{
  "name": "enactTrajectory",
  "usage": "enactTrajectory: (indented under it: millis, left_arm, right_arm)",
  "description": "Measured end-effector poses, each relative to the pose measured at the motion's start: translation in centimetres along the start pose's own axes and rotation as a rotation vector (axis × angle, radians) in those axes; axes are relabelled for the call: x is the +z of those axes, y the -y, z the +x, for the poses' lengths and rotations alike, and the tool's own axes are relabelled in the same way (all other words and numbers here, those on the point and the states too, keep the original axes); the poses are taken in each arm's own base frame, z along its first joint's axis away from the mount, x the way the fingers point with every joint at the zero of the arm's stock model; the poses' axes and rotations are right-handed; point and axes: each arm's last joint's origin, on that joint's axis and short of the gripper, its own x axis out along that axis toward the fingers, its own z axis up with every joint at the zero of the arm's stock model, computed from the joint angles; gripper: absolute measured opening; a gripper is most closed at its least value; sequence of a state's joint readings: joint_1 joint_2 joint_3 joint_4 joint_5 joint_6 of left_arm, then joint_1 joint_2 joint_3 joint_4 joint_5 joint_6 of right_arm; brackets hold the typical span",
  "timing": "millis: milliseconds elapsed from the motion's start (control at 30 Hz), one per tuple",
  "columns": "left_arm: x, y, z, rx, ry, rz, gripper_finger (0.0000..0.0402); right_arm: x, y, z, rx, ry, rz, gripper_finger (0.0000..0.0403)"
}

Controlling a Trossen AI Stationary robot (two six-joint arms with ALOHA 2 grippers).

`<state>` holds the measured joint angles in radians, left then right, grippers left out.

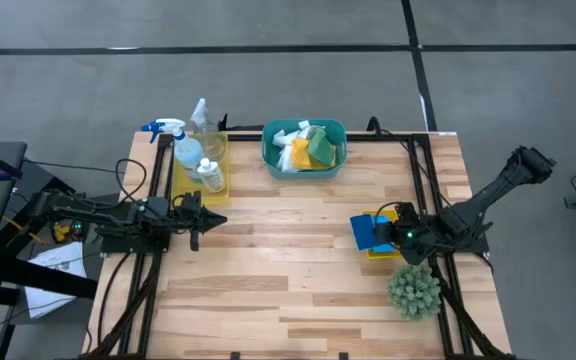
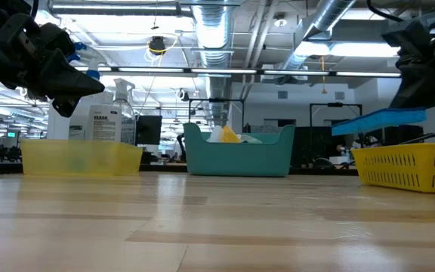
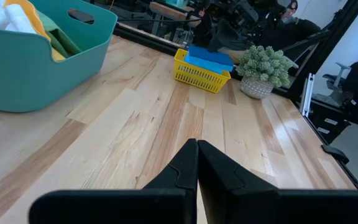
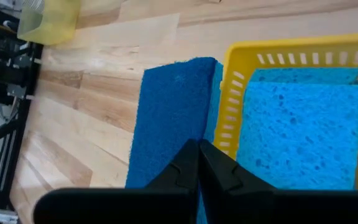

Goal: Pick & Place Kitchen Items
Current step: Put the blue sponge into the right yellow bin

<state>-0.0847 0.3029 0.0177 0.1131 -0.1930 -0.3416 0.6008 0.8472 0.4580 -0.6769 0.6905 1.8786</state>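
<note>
The worktop is made of pale wooden planks in a dark frame and stands on a grey floor. The low view looks past it into an open hall with ceiling ducts, strip lights and desks.

A teal basin sits at the middle of the far edge, holding white, yellow and green cloths. At the far left corner a yellow tray carries the blue-trigger clear spray bottle, a large clear spray bottle with a white trigger and a small labelled white bottle.

Near the right edge a yellow basket tray holds a light-blue sponge lying flat inside. A dark-blue sponge, coarse-textured and rectangular, is held tilted in the air above the tray's rim. The right end effector has its fingers pinched together on this sponge's edge. A spiky green ball-shaped plant stands just beside the tray, nearer the front edge.

The left end effector hovers above the left side of the worktop, fingers closed and empty.
</note>
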Motion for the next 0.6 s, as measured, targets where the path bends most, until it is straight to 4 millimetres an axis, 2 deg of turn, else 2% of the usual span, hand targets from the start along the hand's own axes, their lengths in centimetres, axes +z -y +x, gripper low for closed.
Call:
enactTrajectory:
  millis: [600]
  left_arm:
    - [0.0, 0.0, 0.0, 0.0, 0.0, 0.0, 0.0003]
  right_arm:
    - [-1.8, -0.8, 2.0, -0.008, 0.046, 0.037, 0.0]
